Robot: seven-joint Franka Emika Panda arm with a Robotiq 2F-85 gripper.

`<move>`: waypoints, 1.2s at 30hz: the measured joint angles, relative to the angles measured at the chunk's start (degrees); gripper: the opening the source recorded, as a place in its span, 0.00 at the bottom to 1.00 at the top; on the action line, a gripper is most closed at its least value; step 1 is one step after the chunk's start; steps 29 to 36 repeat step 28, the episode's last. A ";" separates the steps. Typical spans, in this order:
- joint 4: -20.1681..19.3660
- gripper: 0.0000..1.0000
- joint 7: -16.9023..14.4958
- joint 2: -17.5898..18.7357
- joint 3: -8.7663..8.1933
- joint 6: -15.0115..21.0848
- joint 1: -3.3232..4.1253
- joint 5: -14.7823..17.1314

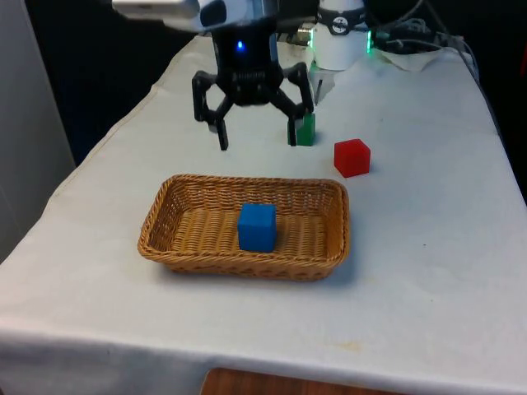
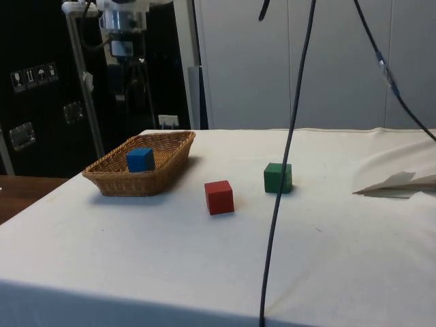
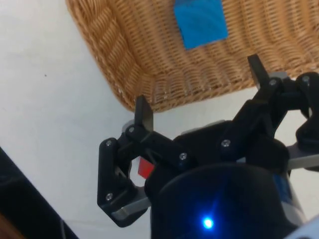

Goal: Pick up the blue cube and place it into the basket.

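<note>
The blue cube [image 1: 257, 226] rests on the floor of the wicker basket [image 1: 169, 247], near its middle; I also see the cube [image 2: 140, 159] in the basket [image 2: 112, 180] from the side, and the cube [image 3: 200, 21] from the wrist. My gripper [image 1: 257, 140] hangs open and empty over the blue cube in the basket, well above it. In the wrist view the gripper [image 3: 199, 92] has its fingers spread over the basket's edge [image 3: 124, 69], with nothing between them.
A red cube [image 1: 352, 157] lies on the cloth behind the basket toward the front view's right. A green cube [image 1: 305, 130] stands well behind and below my gripper. From the side, the red cube [image 2: 219, 197] and the green cube [image 2: 278, 178] sit apart from the basket.
</note>
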 measured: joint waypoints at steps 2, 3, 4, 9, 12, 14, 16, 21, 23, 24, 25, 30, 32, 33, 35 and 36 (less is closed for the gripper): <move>-0.74 1.00 0.00 -1.15 0.00 -0.46 0.00 -0.17; -0.74 1.00 0.00 -1.15 0.00 -0.46 0.00 -0.17; -1.60 1.00 0.00 -2.41 0.00 -0.97 0.00 -0.34; -4.70 1.00 0.00 -6.42 0.00 -2.01 0.00 -0.80; -5.67 1.00 0.00 -7.62 0.00 -2.06 0.00 -0.97; -6.13 1.00 0.00 -8.14 0.00 -2.12 0.00 -1.03; -6.82 1.00 0.00 -9.17 0.00 -2.23 0.00 -1.15; -8.14 1.00 0.06 -10.43 0.06 -2.29 0.17 -1.26; -8.25 1.00 0.11 -10.43 0.06 -2.23 0.23 -1.26; -8.31 1.00 0.11 -10.43 0.06 -2.23 0.34 -1.26; -8.37 1.00 0.11 -10.49 0.06 -2.23 0.34 -1.26; -8.48 1.00 0.11 -10.54 0.06 -2.23 0.46 -1.26; -8.48 1.00 0.11 -10.54 0.06 -2.23 0.46 -1.26; -8.48 1.00 0.11 -10.54 0.06 -2.23 0.46 -1.26; -8.48 1.00 0.11 -10.54 0.06 -2.23 0.46 -1.26; -8.48 1.00 0.11 -10.54 0.06 -2.23 0.46 -1.26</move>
